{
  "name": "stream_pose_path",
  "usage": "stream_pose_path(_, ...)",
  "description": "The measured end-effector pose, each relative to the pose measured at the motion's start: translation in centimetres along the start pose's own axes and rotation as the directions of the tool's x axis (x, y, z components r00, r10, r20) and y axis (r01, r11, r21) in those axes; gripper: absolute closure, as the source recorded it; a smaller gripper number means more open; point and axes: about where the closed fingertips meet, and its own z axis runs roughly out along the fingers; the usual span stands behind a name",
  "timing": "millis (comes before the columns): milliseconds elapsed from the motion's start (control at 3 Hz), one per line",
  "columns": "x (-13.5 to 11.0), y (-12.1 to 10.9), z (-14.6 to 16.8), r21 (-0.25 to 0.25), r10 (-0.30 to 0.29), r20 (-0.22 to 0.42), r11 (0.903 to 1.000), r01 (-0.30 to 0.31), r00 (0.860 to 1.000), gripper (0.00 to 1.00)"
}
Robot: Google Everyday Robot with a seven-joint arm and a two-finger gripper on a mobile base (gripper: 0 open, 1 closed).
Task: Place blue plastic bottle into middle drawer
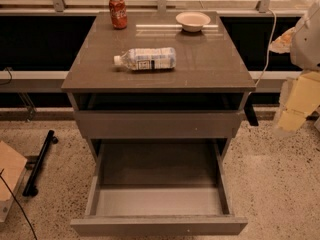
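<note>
Holding: fully open; the pale, blocky gripper (298, 101), probably the shape at the right edge, hangs apart from everything.
Bottle: the blue plastic bottle (148, 59), small and clear with a white cap, lies on its side on the grey cabinet top (215, 66), well left of the gripper and above it.
Drawer: the wide grey middle drawer (160, 202) stands pulled open, below-left of the gripper.
Risk: a glancing grasp could roll the round bottle toward the red soda can (118, 12) or off the edge.

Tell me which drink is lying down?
The blue plastic bottle lies on its side; the red can stands upright. The gripper hangs at the right edge.
</note>
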Motion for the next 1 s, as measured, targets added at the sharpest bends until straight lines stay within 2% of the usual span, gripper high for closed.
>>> stream_pose_path(333,0.0,0.0,0.0,0.0,0.0,0.0,1.0,0.0,1.0,0.0)
stream_pose_path(667,-1.3,-0.6,0.4,0.029,-0.002,0.033,0.9996,0.001,0.999,0.0)
stream_pose_path(1000,-3.2,-1.5,1.4,0.051,0.002,0.095,0.9987,-0.007,0.995,0.0)
